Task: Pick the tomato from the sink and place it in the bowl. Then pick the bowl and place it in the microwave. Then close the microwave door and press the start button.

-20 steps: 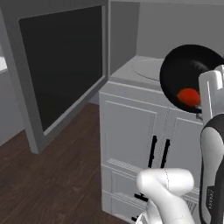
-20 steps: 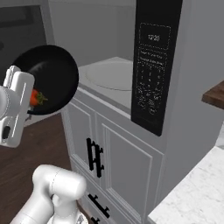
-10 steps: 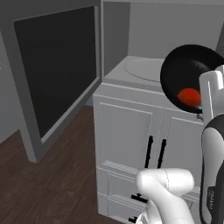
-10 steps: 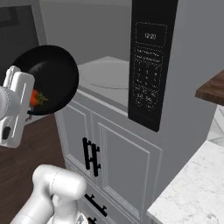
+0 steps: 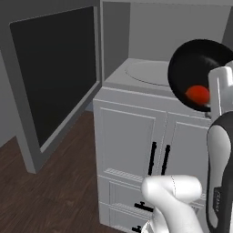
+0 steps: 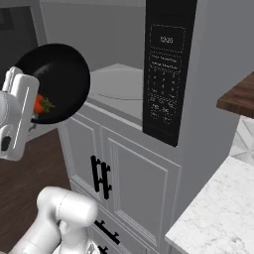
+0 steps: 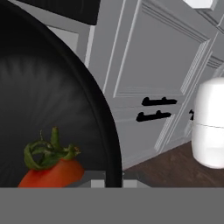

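Facing open microwave (image 5: 154, 77) over grey cabinets (image 6: 134, 183), gripper (image 5: 210, 107) clamped on rim of tilted bowl (image 5: 198, 73) with tomato (image 5: 197, 94) inside.

Soft, even light and sharp pictures

The light is flat and grey, with no strong shadows near the microwave (image 5: 150, 73). The bowl (image 7: 48, 109) shines with pale streaks in the hand view. The microwave door (image 5: 54, 77) glass is very dark. Nothing looks blurry, and the edges do not bend.
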You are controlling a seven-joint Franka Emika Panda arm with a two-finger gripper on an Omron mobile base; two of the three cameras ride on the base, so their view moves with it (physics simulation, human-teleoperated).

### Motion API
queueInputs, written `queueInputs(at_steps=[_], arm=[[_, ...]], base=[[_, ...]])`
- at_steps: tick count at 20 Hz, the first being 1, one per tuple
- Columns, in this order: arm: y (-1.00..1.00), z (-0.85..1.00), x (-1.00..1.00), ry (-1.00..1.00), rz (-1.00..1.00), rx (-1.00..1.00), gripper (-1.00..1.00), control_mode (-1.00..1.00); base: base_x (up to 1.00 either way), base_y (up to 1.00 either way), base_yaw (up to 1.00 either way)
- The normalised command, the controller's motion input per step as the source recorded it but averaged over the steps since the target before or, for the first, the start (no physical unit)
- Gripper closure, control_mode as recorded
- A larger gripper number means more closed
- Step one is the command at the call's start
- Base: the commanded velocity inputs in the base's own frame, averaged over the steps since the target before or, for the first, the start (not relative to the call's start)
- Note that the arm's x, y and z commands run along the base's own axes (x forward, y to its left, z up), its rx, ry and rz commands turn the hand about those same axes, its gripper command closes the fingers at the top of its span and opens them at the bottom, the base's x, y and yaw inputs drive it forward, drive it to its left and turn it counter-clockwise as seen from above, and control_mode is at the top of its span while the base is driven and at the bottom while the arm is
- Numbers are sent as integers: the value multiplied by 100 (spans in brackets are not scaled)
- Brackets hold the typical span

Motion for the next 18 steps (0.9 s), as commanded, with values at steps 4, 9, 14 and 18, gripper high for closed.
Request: queueInputs(at_steps=[4,9,14,18], arm=[[-1,8,74,5,5,0,100,-100],[-6,0,81,4,6,0,100,-100],[-25,-6,82,0,10,0,100,-100],[-30,-9,65,0,2,0,100,-100]], base=[[0,0,0],[0,0,0],[0,0,0],[0,0,0]])
